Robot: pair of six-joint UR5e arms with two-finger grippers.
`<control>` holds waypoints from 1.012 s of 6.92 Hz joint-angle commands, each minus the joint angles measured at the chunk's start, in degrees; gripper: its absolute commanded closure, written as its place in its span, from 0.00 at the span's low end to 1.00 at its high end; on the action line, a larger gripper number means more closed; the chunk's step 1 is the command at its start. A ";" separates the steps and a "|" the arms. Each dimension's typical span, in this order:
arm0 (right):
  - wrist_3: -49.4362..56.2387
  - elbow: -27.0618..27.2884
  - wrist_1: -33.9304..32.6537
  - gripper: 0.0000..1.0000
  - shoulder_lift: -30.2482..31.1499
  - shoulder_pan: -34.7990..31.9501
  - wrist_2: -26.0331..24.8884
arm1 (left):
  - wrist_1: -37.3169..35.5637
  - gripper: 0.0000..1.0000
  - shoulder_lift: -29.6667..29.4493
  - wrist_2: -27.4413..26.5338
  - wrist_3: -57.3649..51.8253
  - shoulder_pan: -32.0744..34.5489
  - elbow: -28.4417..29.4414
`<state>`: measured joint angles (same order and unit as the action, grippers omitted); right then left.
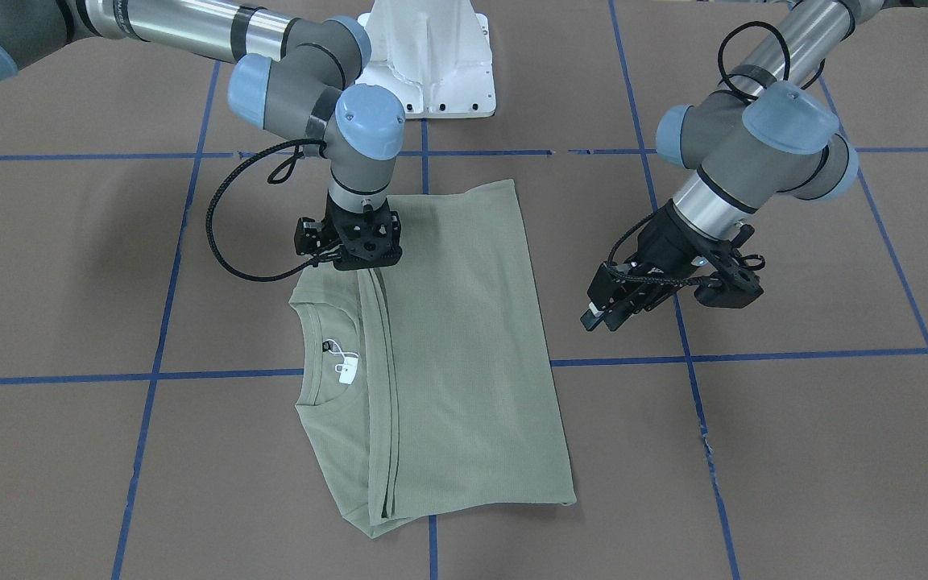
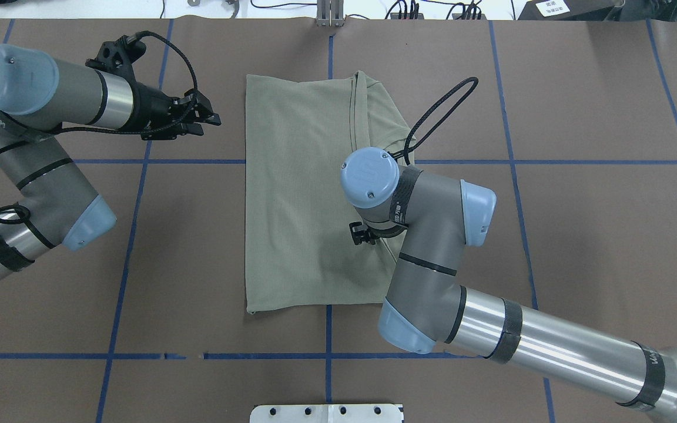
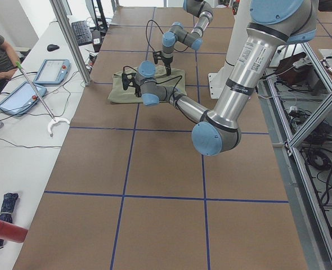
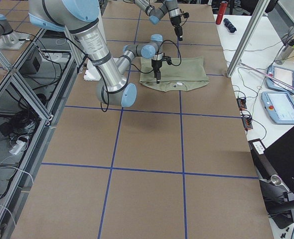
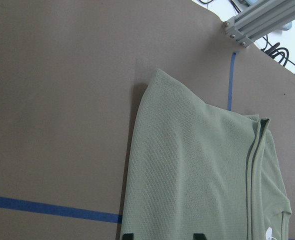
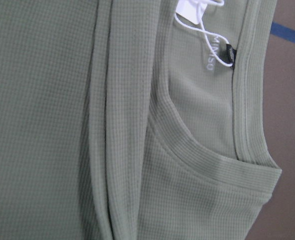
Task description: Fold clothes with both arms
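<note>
shirt: sage-green shirt [image 1: 464, 346] lies flat on the brown worktop [image 1: 794, 419], centre of the front-facing view, folded into a tall rectangle. a folded-over panel covers most of it, its edge running down just right of the collar [image 1: 323, 310].
collar detail: white hang tag [image 1: 345, 370] and black label [image 1: 326, 346] sit inside the neck opening, left of centre.
right gripper [image 1: 351, 259]: points straight down at the shirt's upper left edge, just above the collar in frame. fingers hidden under the gripper body, can't tell if spread or closed, or gripping cloth. its wrist view shows only cloth, close up.
left gripper [image 1: 605, 318]: right side of the front-facing view, tilted over bare worktop, apart from the shirt. wrist view shows both fingers [image 5: 129, 235] at the bottom edge, spread, nothing between.
</note>
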<state>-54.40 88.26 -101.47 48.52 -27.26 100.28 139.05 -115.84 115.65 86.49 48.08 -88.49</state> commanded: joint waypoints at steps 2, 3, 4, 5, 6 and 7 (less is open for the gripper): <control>6.64 1.54 0.30 0.00 5.40 -5.24 2.90 | -0.01 0.50 0.00 0.10 0.00 0.00 -0.02; 11.03 8.69 0.31 0.00 12.92 -6.13 2.65 | -0.09 0.50 0.00 0.10 0.00 0.00 -0.10; 11.42 11.29 -1.52 0.00 13.09 -6.40 2.82 | -0.09 0.50 -0.09 0.10 0.00 0.00 -0.10; 10.81 8.88 -1.97 0.00 9.17 -6.32 2.91 | -0.27 0.50 0.00 0.10 0.00 0.00 -0.10; 8.11 5.29 -1.37 0.00 5.48 -6.23 2.91 | -1.40 0.50 0.00 0.10 0.00 0.00 -1.24; 1.65 7.08 -1.19 0.00 5.18 -6.06 2.91 | -4.28 0.50 -0.17 0.10 0.09 -0.17 -3.16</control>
<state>-47.14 95.14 -102.88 55.30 -33.43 103.17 137.24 -115.89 115.75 86.51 48.03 -89.90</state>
